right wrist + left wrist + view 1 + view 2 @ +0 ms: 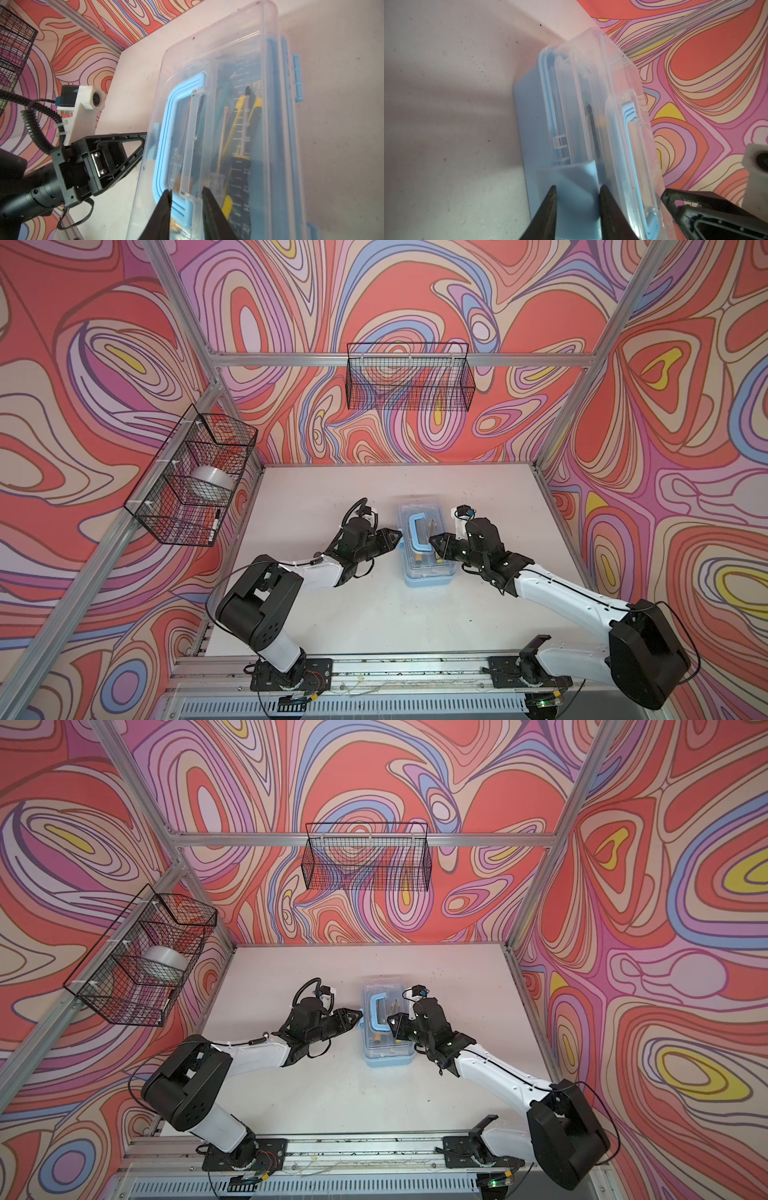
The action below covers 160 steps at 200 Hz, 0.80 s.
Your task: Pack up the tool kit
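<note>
You're latching the lidded tool kit [428, 578]: left jaws straddle the latch [571, 176] part-open, right jaws barely parted at the handle [164, 133], grip unclear; next, snap it shut.

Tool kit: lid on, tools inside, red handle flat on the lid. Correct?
No. The handle is light blue, not red, as the right wrist view shows. Rest holds: lid on the tool kit, tools inside.

One tool kit [428, 572] with one blue handle [413, 531]. One white table [332, 614]. Two grippers: the left gripper [398, 536] and the right gripper [433, 540]. Two black wire baskets: the far basket [409, 381] and the left basket [166, 522], which holds one bowl and one marker [216, 522].
</note>
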Tool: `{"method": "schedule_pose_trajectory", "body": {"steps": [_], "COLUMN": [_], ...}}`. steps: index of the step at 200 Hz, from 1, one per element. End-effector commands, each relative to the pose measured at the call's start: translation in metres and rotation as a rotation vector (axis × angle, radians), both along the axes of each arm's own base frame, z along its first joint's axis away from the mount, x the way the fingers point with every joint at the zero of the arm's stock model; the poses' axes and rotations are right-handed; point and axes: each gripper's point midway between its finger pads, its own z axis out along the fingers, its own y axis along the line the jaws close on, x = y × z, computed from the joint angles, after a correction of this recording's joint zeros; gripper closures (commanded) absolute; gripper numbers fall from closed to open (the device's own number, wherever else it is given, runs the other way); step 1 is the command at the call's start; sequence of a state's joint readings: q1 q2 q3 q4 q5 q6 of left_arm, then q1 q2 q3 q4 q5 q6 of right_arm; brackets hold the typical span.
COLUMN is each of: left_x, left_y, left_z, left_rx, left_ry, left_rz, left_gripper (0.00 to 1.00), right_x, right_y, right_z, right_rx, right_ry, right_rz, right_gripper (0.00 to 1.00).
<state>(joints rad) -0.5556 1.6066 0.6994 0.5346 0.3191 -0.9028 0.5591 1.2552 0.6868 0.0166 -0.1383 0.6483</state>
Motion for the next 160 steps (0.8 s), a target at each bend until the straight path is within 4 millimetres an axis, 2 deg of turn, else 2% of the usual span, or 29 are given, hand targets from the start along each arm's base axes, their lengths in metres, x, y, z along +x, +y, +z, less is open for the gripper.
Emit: {"method": "schedule_pose_trajectory", "body": {"steps": [1,160], "left_x": [-0.005,-0.005], "left_y": [0.001,-0.011], "left_z": [-0.002,-0.009], "left_rx": [0.061,-0.006], "left_ry": [0.008,0.022], "left_rz": [-0.012,-0.024], "left_gripper": [0.67,0.69], "right_x": [-0.012,-0.014], "right_y": [-0.011,-0.009], "right_z": [-0.038,-0.042], "right_rx": [-0.077,-0.059], "right_ry": [0.108,0.116], "right_rz": [-0.016,-0.016], "right_gripper": [0.72,0.72]}}
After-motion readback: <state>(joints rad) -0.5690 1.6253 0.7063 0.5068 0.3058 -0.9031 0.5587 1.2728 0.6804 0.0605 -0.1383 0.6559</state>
